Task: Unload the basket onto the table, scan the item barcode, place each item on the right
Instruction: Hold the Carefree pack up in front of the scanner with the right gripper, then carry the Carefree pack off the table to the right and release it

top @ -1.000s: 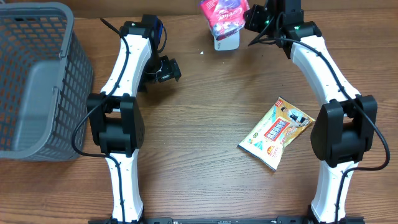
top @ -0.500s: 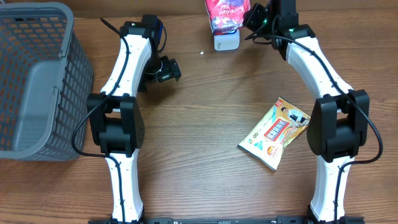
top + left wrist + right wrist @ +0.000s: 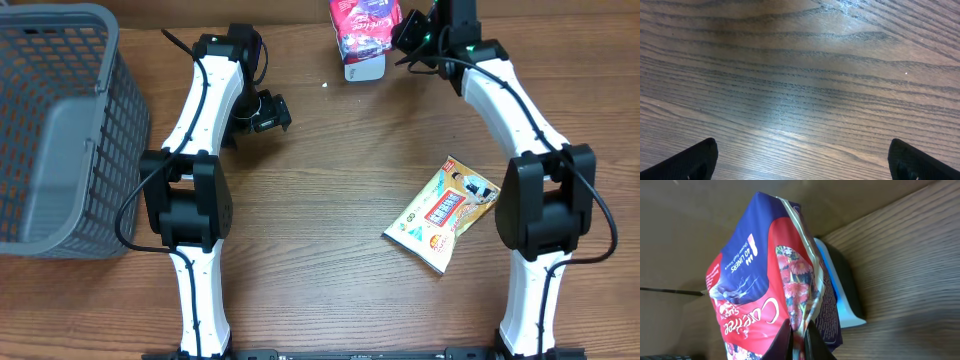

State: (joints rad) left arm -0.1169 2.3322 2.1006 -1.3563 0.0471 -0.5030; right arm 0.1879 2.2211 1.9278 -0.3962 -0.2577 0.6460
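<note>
My right gripper (image 3: pixel 798 340) pinches the red pack (image 3: pixel 765 280) by its seam, just above the scanner (image 3: pixel 842 292); I'd tilt its barcode side squarely toward the window and pause

View filled by wooden table (image 3: pixel 800 60), grain running left to right, pale glare patch (image 3: pixel 785 107) near centre. Left gripper (image 3: pixel 802 162) spread wide: dark fingertips (image 3: pixel 695 160) in near left and near right corners, bare wood between.

a gray basket (image 3: pixel 122 130) sits at the left side of the wooden table (image 3: pixel 320 200). a yellow snack bag (image 3: pixel 443 213) lies flat, far from it.
</note>
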